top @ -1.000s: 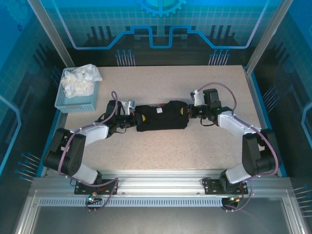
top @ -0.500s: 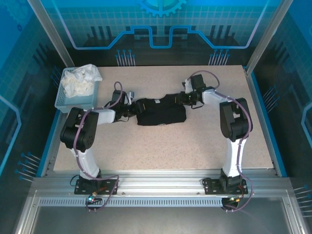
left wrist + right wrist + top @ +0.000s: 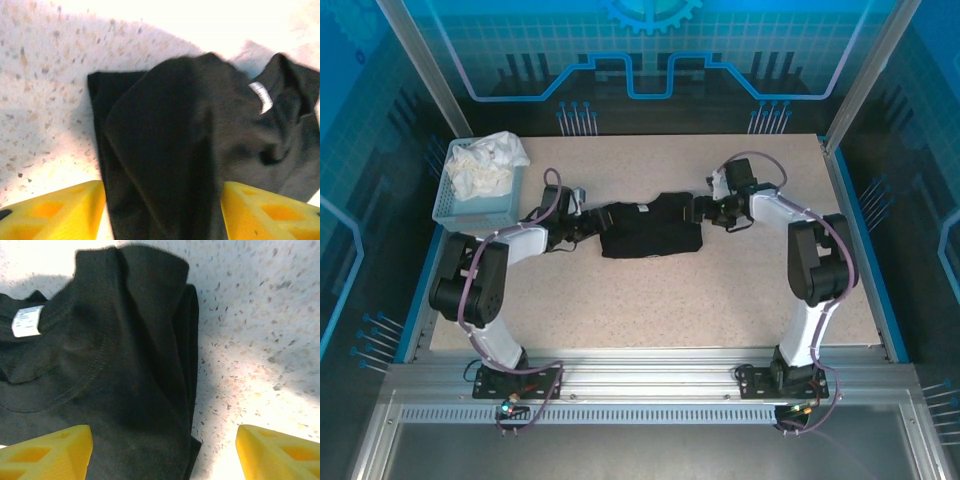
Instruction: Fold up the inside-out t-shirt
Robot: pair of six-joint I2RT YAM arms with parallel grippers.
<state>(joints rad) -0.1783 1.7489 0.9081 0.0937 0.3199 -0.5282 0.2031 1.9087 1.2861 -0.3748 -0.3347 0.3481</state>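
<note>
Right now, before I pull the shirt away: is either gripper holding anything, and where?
Nothing held: left gripper and right gripper stand open at the black shirt's two ends.

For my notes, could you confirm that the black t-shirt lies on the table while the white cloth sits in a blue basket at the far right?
Not quite: the blue basket holding the white cloth stands at the far left, as the top external view shows. The black t-shirt does lie on the table.

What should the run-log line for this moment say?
shirt: black bundle flat on table | left end effector: open over its left end | right end effector: open over its right end
</note>
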